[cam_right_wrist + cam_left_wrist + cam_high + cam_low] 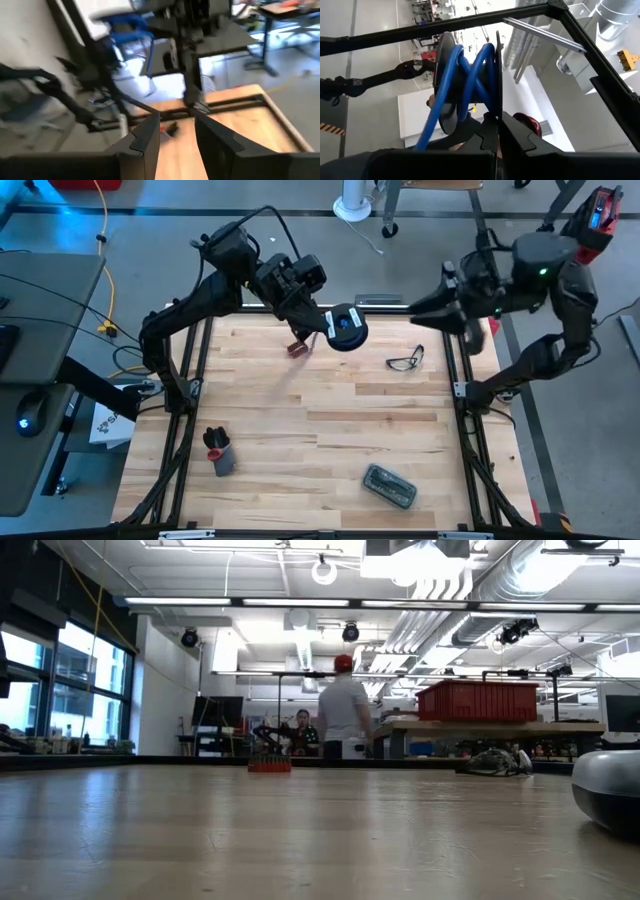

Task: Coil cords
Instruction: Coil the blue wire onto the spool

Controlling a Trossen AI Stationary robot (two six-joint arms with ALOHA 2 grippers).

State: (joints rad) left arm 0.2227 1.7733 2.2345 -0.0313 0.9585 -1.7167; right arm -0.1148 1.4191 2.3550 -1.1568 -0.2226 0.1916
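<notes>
The left hand [338, 330] holds the reel [346, 327], clamped on its rim, above the surface's [330, 420] far edge. A loose blue cord [470, 75] could slip off if tilted. The right hand [418, 308] hovers with fingers apart, empty.

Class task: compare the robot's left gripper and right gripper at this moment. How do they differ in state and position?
The left gripper has its jaws shut on the round black reel wound with thin blue cord; the right gripper is open and holds nothing. The left is above the wooden table's far edge; the right waits at its right side. Both are dark and two-fingered.
</notes>
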